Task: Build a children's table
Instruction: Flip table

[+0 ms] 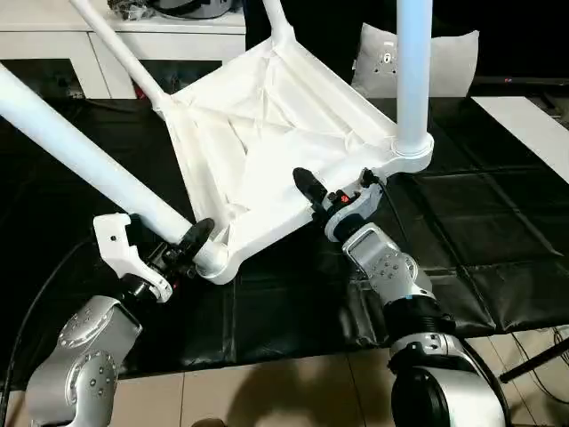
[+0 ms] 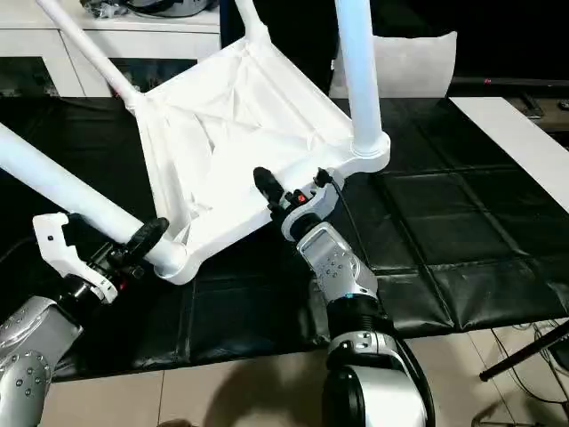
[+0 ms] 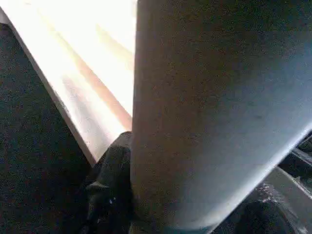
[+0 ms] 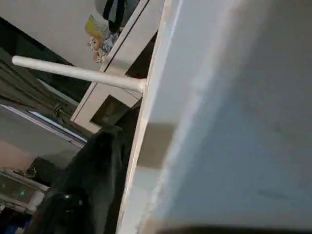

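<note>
Left eye view: all four legs [image 1: 89, 160] look socketed; left hand [image 1: 191, 242] grasps one, right hand [image 1: 333, 194] clamps the tabletop [image 1: 267, 133] rim.

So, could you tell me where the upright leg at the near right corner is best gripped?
Grip the upright leg low on its shaft, just above the round corner socket, coming from the robot's side with fingers across the tube. It is bare and round there, and a low hold likely tips the tabletop least.
</note>
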